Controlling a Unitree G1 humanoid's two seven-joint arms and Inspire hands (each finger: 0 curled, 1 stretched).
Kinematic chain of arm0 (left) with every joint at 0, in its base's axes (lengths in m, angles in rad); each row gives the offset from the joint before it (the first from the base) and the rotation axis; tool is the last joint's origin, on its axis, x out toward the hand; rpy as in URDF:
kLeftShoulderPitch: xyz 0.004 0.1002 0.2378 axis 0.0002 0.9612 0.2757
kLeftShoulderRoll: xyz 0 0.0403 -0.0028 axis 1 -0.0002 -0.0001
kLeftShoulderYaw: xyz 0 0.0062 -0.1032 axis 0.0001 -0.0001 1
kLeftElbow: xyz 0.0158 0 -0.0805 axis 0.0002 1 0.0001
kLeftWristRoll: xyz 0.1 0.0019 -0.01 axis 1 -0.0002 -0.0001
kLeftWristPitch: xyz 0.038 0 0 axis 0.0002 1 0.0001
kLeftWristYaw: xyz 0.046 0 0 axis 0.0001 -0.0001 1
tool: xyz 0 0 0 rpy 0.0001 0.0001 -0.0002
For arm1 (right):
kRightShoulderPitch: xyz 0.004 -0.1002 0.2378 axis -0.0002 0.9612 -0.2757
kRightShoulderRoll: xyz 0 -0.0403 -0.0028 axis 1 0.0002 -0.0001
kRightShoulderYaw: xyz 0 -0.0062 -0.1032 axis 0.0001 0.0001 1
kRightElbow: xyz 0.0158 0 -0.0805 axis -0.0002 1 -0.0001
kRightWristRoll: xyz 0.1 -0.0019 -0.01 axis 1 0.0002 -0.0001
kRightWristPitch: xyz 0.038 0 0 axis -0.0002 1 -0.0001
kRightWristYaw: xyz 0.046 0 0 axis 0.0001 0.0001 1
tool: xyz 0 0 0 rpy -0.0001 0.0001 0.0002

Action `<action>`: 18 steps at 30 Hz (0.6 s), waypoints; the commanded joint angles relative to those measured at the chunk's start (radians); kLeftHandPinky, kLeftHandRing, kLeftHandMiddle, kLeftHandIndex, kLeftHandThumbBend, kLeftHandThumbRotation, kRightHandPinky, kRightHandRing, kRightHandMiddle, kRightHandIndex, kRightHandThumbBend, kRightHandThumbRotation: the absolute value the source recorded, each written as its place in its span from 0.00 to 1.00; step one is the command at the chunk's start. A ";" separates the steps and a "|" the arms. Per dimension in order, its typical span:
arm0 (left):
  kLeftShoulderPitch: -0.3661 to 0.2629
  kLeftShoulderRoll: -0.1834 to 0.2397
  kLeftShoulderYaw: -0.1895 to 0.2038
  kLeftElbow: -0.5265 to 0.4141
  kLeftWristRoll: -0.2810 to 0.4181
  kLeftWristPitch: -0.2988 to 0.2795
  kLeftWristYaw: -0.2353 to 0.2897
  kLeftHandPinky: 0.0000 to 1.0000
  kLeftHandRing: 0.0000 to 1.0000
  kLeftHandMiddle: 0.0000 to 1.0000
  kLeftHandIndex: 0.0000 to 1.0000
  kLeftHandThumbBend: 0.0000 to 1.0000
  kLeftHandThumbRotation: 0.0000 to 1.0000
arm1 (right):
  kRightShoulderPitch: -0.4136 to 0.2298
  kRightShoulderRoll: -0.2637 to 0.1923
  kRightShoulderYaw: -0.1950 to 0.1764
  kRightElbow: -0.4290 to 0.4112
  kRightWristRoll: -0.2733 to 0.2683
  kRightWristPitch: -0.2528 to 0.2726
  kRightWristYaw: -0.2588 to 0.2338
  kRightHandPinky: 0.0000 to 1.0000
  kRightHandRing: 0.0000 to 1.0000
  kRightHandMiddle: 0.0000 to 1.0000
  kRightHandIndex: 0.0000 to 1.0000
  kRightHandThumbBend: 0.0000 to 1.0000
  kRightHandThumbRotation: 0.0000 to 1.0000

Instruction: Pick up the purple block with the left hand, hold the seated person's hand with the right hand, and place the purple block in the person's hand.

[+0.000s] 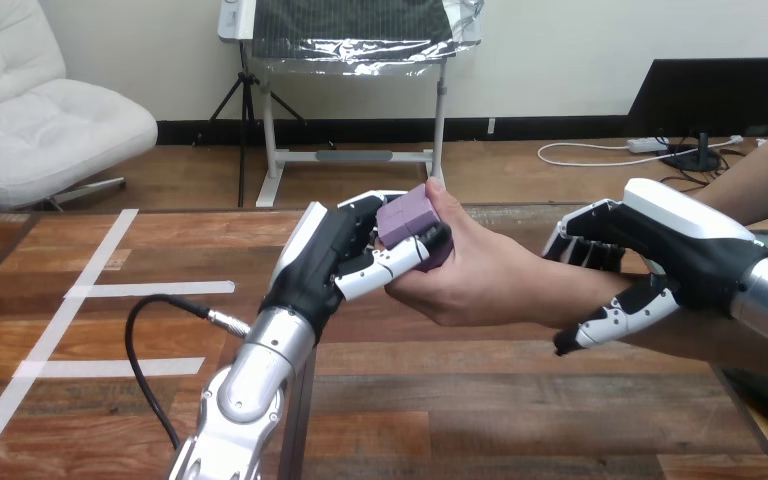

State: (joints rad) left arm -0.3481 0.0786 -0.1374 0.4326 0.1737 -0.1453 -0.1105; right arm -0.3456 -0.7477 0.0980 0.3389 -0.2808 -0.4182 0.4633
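Note:
A purple block (407, 218) is above the middle of the wooden table (520, 400). My left hand (332, 262) is opening around it, thumb across its near face and fingers behind it. The person's hand (485, 275) comes in from the right and cups the block from below and the right side, with its thumb lying over the block's top edge. My right hand (682, 250) is loosely round the person's forearm: fingers over the far side, thumb (608, 322) under the near side.
White tape lines (90, 290) mark the table's left part. A black cable (150, 305) loops on the table next to my left forearm. The table's far edge runs just behind the hands.

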 commanded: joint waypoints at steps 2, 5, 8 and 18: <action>-0.014 0.026 0.000 -0.033 0.020 -0.044 0.015 0.68 0.72 0.72 0.74 0.62 1.00 | 0.031 0.046 0.034 0.012 -0.017 -0.014 -0.016 0.50 0.57 0.61 0.64 0.80 0.43; -0.005 0.034 -0.001 -0.039 0.026 -0.046 0.016 0.73 0.74 0.73 0.74 0.62 1.00 | 0.037 0.044 0.032 0.008 -0.016 -0.019 -0.019 0.53 0.61 0.64 0.67 0.82 0.55; 0.004 0.039 0.001 -0.044 0.030 -0.047 0.015 0.76 0.75 0.74 0.74 0.63 1.00 | 0.042 0.043 0.030 0.005 -0.015 -0.024 -0.022 0.54 0.64 0.67 0.69 0.84 0.64; 0.040 0.056 0.007 -0.059 0.019 -0.062 0.005 0.81 0.78 0.75 0.74 0.64 1.00 | 0.051 0.042 0.027 0.007 -0.008 -0.034 -0.022 0.58 0.73 0.76 0.79 0.92 0.87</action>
State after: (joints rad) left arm -0.3100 0.1147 -0.1404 0.4301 0.1948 -0.1794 -0.1053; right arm -0.3201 -0.7435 0.1011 0.3298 -0.2908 -0.4513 0.4400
